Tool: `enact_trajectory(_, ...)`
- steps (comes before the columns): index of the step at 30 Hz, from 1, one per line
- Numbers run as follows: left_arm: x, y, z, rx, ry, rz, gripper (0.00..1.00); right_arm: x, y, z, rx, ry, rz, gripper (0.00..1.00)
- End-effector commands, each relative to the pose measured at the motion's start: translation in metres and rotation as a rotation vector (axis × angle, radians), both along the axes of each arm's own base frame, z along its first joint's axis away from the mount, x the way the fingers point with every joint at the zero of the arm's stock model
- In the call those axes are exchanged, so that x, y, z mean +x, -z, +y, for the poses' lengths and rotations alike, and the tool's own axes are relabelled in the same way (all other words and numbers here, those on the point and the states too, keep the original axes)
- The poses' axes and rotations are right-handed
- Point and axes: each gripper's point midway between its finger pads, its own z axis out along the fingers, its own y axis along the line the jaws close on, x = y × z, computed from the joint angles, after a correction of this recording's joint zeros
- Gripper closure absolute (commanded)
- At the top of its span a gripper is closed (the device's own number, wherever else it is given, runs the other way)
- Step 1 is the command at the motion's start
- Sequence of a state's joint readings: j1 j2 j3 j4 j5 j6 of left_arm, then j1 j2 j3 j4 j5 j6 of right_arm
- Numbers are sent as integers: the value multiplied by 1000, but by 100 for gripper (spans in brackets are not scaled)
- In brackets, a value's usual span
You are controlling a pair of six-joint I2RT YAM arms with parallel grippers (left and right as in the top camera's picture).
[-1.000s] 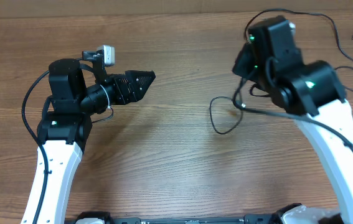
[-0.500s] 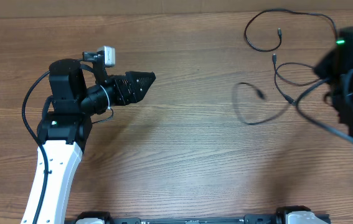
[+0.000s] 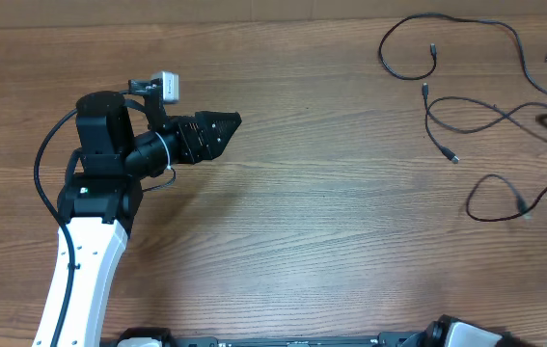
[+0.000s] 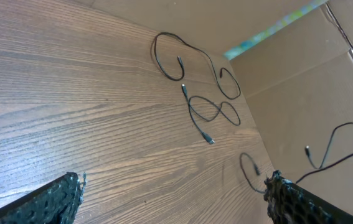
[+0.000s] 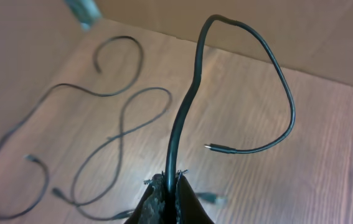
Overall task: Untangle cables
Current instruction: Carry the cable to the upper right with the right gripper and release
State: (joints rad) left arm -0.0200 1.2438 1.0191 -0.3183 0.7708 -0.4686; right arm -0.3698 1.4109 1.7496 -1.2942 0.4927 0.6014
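Note:
Three thin black cables lie at the table's right. One long cable (image 3: 408, 43) loops at the far right edge, and a figure-eight cable (image 3: 466, 116) lies below it. My right gripper (image 5: 167, 186) is shut on the third cable (image 5: 188, 93), which arcs up to a small plug end. In the overhead view this cable (image 3: 500, 198) forms a loop that trails off the right edge. My right arm is almost out of the overhead view. My left gripper (image 3: 223, 123) is open and empty at mid-left, far from the cables; it also shows in the left wrist view (image 4: 176, 199).
The wooden table (image 3: 302, 222) is backed by cardboard walls (image 4: 301, 68) at the far and right sides. In the left wrist view the loose cables (image 4: 213, 112) lie ahead near the corner.
My right arm swung right, nearly out of the overhead view, carrying the held cable along, close beside the other two. The left arm has not moved.

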Motion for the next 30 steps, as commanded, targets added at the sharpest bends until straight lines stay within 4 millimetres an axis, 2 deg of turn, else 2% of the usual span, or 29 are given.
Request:
enact_trajectory(1, 3, -6, 0, 14, 4, -29, 4, 12, 12, -9, 54, -1, 9, 96)
enact_trajectory(12, 3, -5, 1, 14, 4, -25, 4, 22, 79, -48, 156, 84, 171, 96)
enact_trajectory(23, 5, -4, 3, 24, -12, -26, 4, 24, 108, -74, 214, 135, 181, 96)
enact_trajectory(30, 3, -2, 3, 24, -11, -13, 4, 30, 132, -101, 214, 179, 169, 96)
